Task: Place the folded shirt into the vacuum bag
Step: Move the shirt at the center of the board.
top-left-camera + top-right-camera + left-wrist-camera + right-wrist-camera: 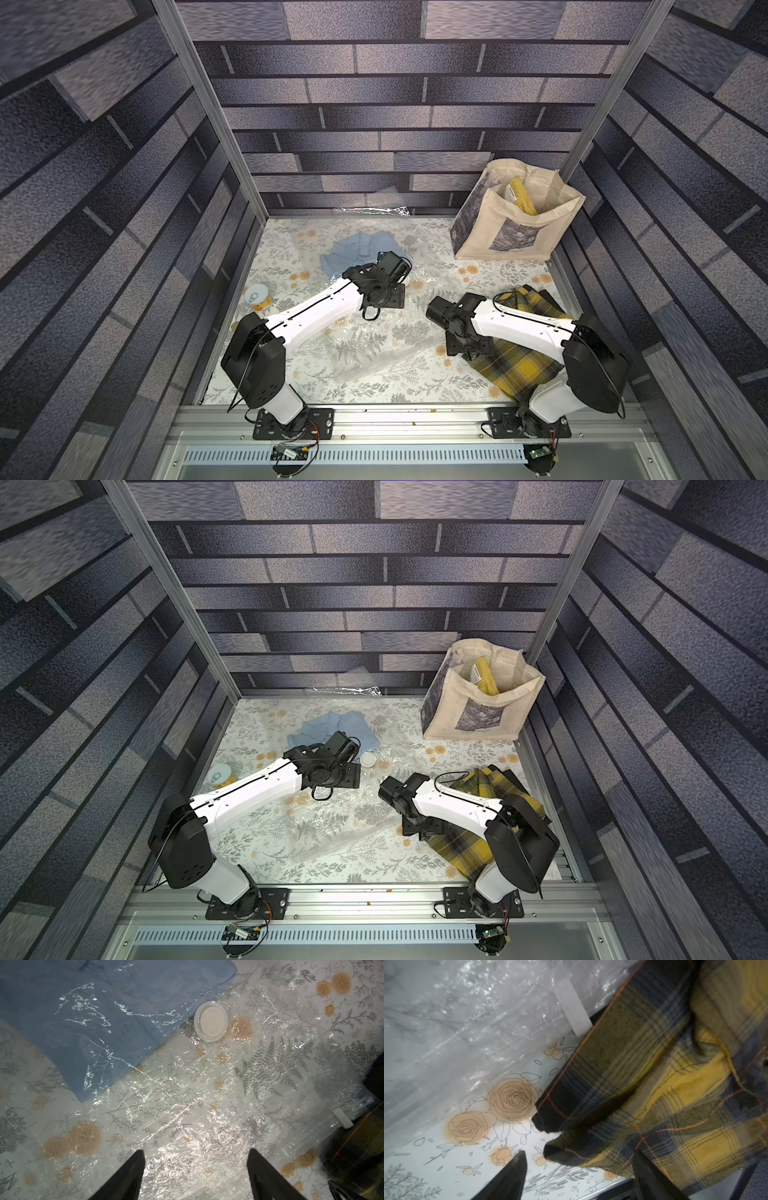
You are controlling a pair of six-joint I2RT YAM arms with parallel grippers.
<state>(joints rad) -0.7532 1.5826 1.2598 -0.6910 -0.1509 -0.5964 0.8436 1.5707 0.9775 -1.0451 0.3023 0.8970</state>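
Note:
The vacuum bag (365,345) (332,829) lies flat and crinkly across the middle of the table, and its round white valve cap (368,759) (211,1021) faces up. A light blue folded shirt (357,249) (83,1022) lies at the back under the bag's plastic film. A folded yellow plaid shirt (519,361) (654,1084) lies at the front right, beside the bag's white slider clip (573,1007). My left gripper (196,1152) hangs open over the bag's plastic. My right gripper (579,1153) is open at the plaid shirt's corner, holding nothing.
A beige canvas tote bag (515,216) holding a yellow packet stands at the back right. A pull-tab can (257,295) sits near the left wall. The vacuum bag's far end rests against the back wall. A metal rail (374,409) runs along the front edge.

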